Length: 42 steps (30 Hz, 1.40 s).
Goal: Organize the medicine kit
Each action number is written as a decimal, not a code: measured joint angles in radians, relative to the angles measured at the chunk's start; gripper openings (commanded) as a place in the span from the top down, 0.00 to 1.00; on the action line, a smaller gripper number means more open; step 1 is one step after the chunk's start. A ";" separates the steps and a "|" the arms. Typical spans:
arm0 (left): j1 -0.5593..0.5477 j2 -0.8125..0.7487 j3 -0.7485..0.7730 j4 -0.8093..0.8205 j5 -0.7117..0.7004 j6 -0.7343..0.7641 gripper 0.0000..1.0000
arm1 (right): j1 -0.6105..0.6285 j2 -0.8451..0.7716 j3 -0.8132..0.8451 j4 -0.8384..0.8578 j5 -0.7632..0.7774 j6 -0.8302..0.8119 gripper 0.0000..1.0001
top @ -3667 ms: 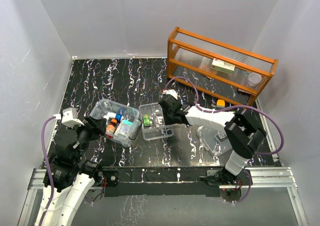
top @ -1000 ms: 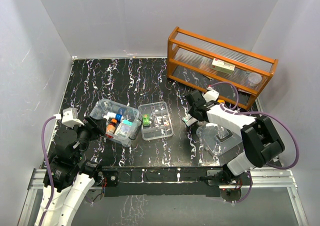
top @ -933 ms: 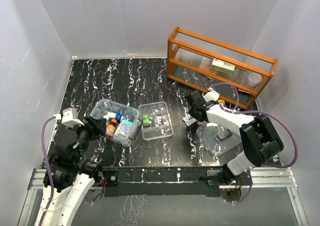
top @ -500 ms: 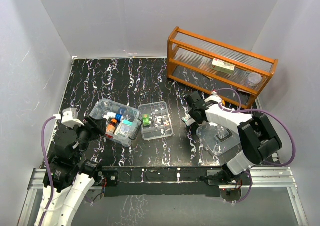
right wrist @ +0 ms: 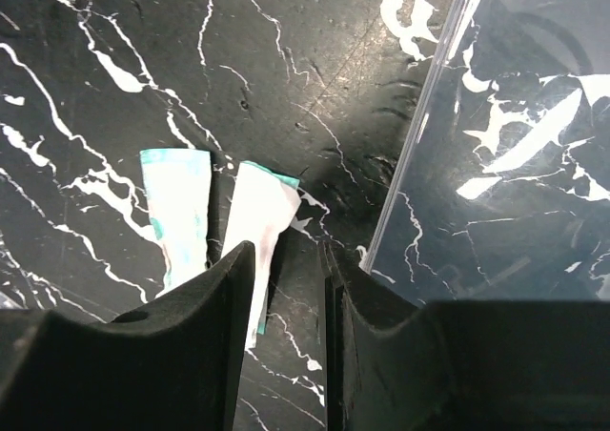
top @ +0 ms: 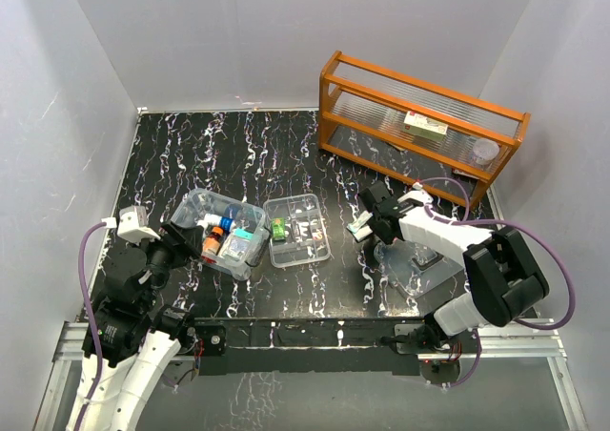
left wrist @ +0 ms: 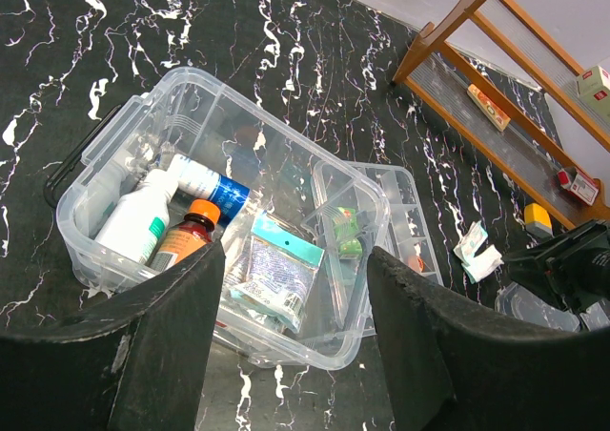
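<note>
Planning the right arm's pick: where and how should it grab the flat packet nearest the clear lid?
Come straight down and pinch the packet across its narrow width, near the middle. It lies flat on the table, long and thin, so likely only its long edges offer a bite. Keep the right gripper clear of the lid edge beside it.

Left arm (top: 133, 374), right arm (top: 434, 229): white shells, black joints, purple cable (top: 86, 259) looped alongside each; claw fingers (left wrist: 162, 355) matte black, rounded

One clear box (top: 192, 203), one divided tray (top: 311, 247), one lid (top: 411, 265) — two white-teal packets (right wrist: 177, 212), one orange rack (top: 328, 97).
</note>
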 measured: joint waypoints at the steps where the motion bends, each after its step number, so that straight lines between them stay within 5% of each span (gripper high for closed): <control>1: 0.000 0.000 0.000 0.000 0.000 0.000 0.40 | -0.002 0.004 -0.005 0.000 -0.005 0.000 0.69; 17: 0.000 0.000 0.000 0.000 0.000 0.000 0.40 | -0.040 0.050 -0.006 0.103 -0.068 -0.013 0.70; 31: 0.000 0.000 0.000 0.001 0.006 0.003 0.36 | -0.051 0.093 -0.006 0.126 -0.068 -0.005 1.00; 42: 0.000 0.127 -0.009 0.134 0.308 0.014 0.34 | -0.052 -0.056 -0.033 0.147 -0.195 -0.127 1.00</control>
